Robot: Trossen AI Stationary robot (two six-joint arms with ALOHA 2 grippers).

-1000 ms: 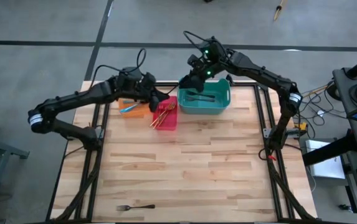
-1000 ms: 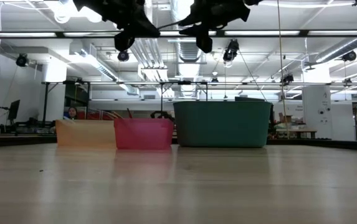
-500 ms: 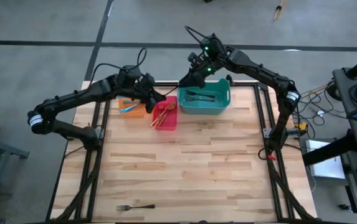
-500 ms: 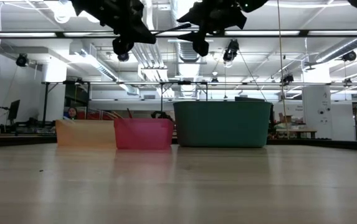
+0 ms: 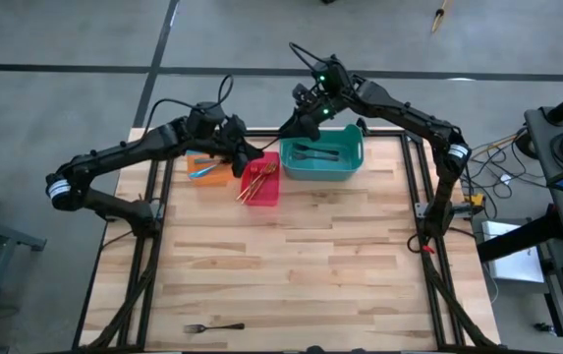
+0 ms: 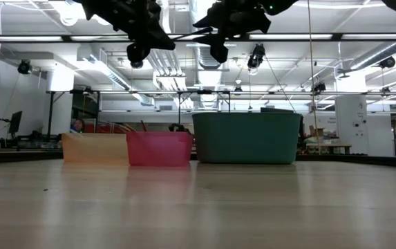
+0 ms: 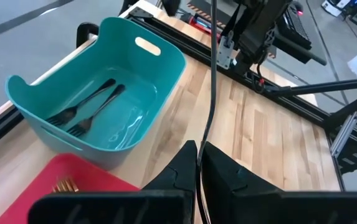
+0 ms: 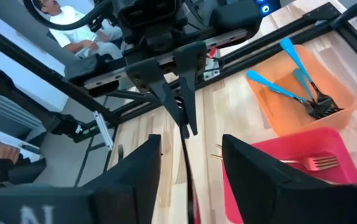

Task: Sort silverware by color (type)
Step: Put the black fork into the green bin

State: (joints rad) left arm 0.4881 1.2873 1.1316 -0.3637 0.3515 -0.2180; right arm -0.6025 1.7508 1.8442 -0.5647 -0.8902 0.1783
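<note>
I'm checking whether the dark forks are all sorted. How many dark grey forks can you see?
3. Two dark grey forks lie side by side in the teal bin; one more lies loose near the table's front edge. Others may be hidden.

Dark forks (image 7: 85, 112) in teal bin, gold in red, blue in orange
</note>
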